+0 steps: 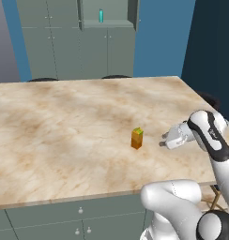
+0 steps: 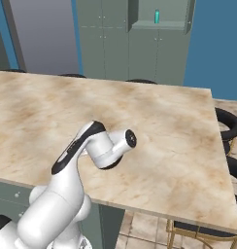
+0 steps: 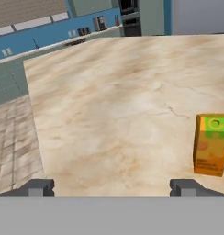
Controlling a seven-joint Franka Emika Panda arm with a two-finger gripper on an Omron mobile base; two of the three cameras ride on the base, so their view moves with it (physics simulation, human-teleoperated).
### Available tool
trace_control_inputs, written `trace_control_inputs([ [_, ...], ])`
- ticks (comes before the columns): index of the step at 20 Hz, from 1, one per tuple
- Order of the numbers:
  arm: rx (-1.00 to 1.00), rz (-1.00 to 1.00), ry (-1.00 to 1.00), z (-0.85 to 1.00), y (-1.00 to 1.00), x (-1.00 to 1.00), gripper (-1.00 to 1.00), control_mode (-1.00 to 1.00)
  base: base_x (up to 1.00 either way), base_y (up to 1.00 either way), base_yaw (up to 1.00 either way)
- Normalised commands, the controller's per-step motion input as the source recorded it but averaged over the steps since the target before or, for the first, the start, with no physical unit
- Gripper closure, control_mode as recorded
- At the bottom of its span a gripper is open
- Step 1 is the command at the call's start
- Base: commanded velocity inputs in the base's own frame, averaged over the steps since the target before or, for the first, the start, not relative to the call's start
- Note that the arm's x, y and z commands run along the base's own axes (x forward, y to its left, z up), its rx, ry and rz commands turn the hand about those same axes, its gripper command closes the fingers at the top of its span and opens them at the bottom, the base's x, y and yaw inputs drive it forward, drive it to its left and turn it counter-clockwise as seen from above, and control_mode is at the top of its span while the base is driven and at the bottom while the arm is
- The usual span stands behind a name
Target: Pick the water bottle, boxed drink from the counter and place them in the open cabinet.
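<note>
- Carton edge is cut off in the hand view: the boxed drink point(image 3: 211, 144) runs past the right border there, so its far side is hidden.
- In the right base view the robot's own forearm and wrist cover the spot where the carton stands, and the fingers are turned away behind the wrist.
- The gripper point(image 1: 162, 141) is small in the left base view; the two dark fingertips show separately there, with a gap between them.
- The hand view settles it: the two dark fingertips point(image 3: 39, 187) sit far apart at the bottom, jaws spread wide with nothing between them.
- The boxed drink point(image 1: 137, 138) stands upright on the counter point(image 1: 64, 136), orange body with a yellow-green top, near the front right part of the slab.
- It lies just beside the gripper, off the fingertips, apart from them and not touching; in the hand view it sits outside the jaw gap, above and beyond the right-hand fingertip.
- The water bottle point(image 1: 101, 16) stands upright on a shelf of the open cabinet point(image 1: 130, 14) at the back wall, well apart from the counter; it shows again as a tiny teal bar in the right base view point(image 2: 157, 16), its cap too small to make out.
</note>
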Motion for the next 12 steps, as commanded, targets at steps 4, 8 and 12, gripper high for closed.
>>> trace_control_inputs([
  [4, 0.03, -0.08, -0.01, -0.20, 0.22, 0.00, -1.00, -1.00, 0.00, 0.00, 0.00],
  [8, 0.04, -0.12, -0.07, -0.15, 0.18, 0.07, -1.00, -1.00, 0.00, 0.00, 0.00],
  [12, 0.00, -0.10, -0.11, -0.11, 0.16, 0.10, -1.00, -1.00, 0.00, 0.00, 0.00],
])
